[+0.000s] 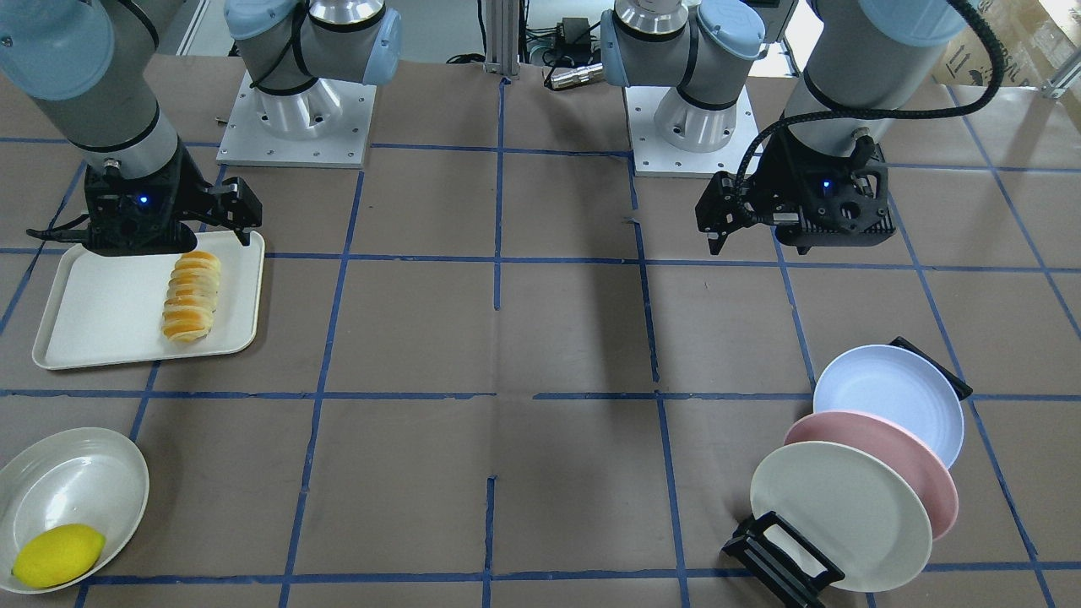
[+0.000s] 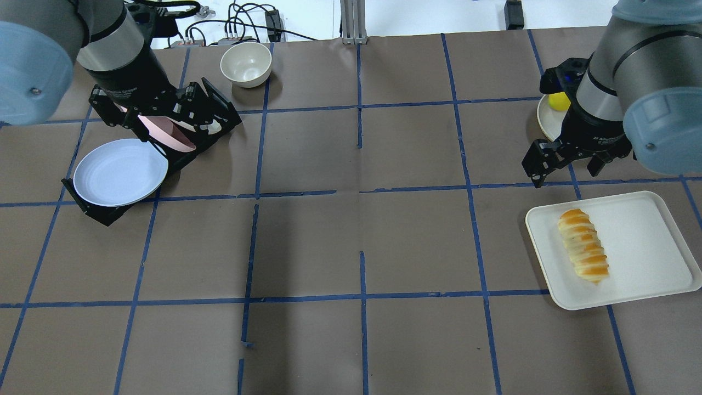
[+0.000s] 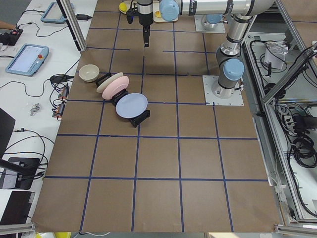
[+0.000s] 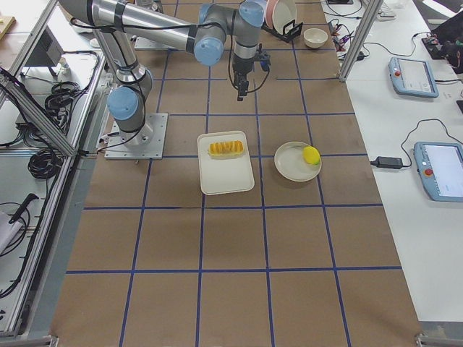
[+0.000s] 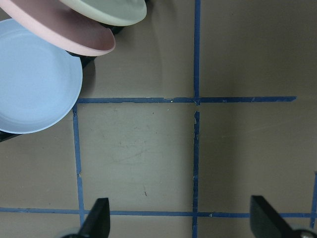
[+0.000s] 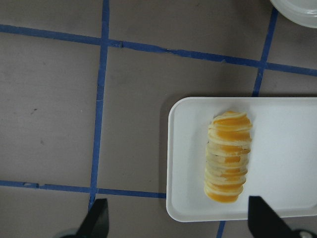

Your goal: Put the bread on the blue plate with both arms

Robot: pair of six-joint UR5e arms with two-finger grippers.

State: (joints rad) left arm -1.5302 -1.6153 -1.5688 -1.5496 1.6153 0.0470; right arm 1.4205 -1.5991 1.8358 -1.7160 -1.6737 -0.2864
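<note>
The bread [image 2: 584, 245], a ribbed orange-and-yellow loaf, lies on a white tray [image 2: 641, 247] on my right side. My right gripper [image 2: 565, 170] hangs open and empty above the table just beyond the tray's far edge. In the right wrist view the bread [image 6: 228, 156] lies ahead of the open fingers [image 6: 96, 220]. The blue plate [image 2: 118, 171] leans in a black rack [image 2: 98, 211] on my left side. My left gripper [image 1: 716, 232] hovers open and empty, away from the rack. The left wrist view shows the blue plate [image 5: 34, 84] at the upper left.
A pink plate [image 1: 912, 460] and a cream plate [image 1: 836, 515] stand in the same rack behind the blue one. A yellow lemon [image 1: 57, 555] lies in a shallow cream dish [image 1: 76, 481] beyond the tray. A white bowl [image 2: 245, 63] stands at the far left.
</note>
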